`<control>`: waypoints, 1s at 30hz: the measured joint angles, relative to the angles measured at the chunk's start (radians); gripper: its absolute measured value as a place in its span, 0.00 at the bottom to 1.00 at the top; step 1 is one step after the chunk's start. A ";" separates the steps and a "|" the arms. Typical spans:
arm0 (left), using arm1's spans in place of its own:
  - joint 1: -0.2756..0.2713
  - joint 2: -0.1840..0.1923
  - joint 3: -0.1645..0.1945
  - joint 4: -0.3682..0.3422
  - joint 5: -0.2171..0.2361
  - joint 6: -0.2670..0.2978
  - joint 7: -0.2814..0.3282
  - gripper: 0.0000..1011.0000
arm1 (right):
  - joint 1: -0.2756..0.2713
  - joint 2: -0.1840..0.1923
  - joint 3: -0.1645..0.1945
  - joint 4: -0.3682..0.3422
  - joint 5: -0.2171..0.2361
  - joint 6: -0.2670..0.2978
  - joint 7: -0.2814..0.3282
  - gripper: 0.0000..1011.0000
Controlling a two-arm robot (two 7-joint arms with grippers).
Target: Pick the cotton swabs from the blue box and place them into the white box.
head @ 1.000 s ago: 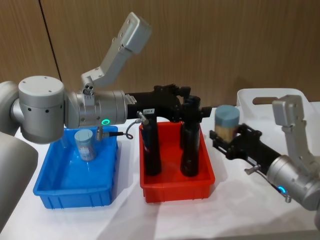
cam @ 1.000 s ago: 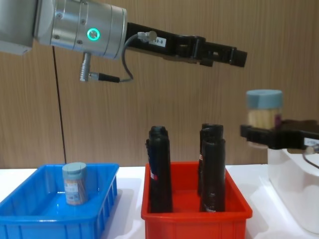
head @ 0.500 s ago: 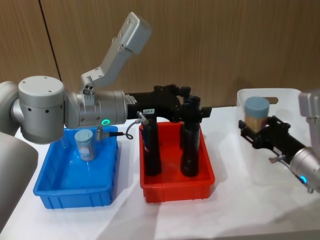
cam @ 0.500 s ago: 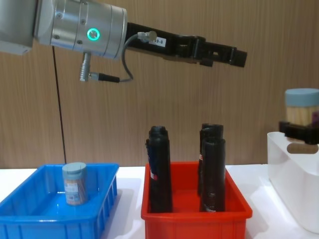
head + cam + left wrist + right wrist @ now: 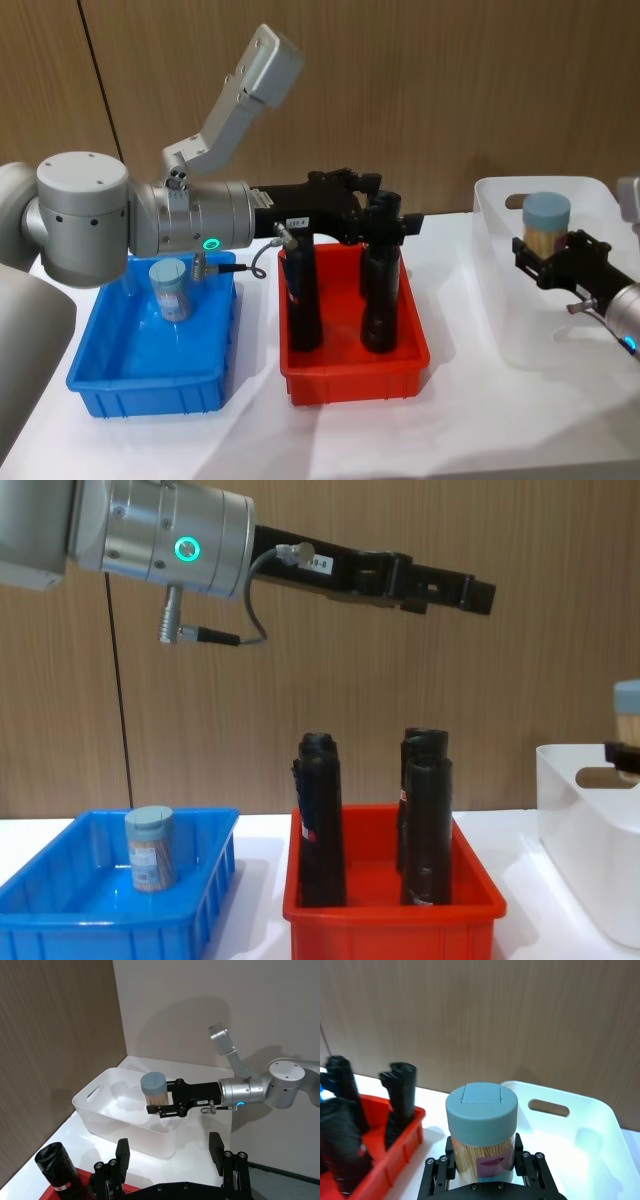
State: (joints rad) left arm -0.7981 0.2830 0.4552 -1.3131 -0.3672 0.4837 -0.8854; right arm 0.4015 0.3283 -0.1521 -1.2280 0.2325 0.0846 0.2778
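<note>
My right gripper [image 5: 545, 255] is shut on one tub of cotton swabs [image 5: 547, 222], a clear tub with a pale blue lid [image 5: 480, 1106], held upright above the white box [image 5: 497, 300]. The left wrist view shows this tub [image 5: 154, 1091] over the white box [image 5: 125, 1127], above its open inside. A second tub of cotton swabs [image 5: 170, 289] stands upright in the blue box [image 5: 150, 385], near its back wall. My left gripper [image 5: 388, 215] hangs open and empty above the red bin, its fingers [image 5: 122, 1151] spread apart.
A red bin [image 5: 350, 378] sits between the two boxes and holds tall black tubes [image 5: 303, 295] that stand well above its rim. My left arm [image 5: 160, 530] stretches high across the blue box and the red bin. A wooden wall closes the back.
My right gripper has carried its tub to the right, from beside the red bin to above the white box. The left arm and the tub in the blue box have not moved.
</note>
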 joint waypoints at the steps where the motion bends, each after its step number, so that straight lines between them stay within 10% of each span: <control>1: 0.000 0.000 0.000 0.000 0.000 0.000 0.000 0.99 | 0.006 0.000 0.001 0.011 -0.001 0.000 0.001 0.62; 18: 0.000 0.000 0.000 0.000 0.000 0.000 0.000 0.99 | 0.129 -0.008 0.016 0.245 -0.008 -0.007 0.059 0.64; 30: 0.000 0.000 0.000 0.000 0.000 0.000 0.000 0.99 | 0.177 -0.013 0.018 0.335 -0.004 -0.010 0.088 0.96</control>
State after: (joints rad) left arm -0.7982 0.2830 0.4552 -1.3131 -0.3671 0.4837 -0.8855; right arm 0.5790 0.3153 -0.1338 -0.8926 0.2282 0.0750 0.3657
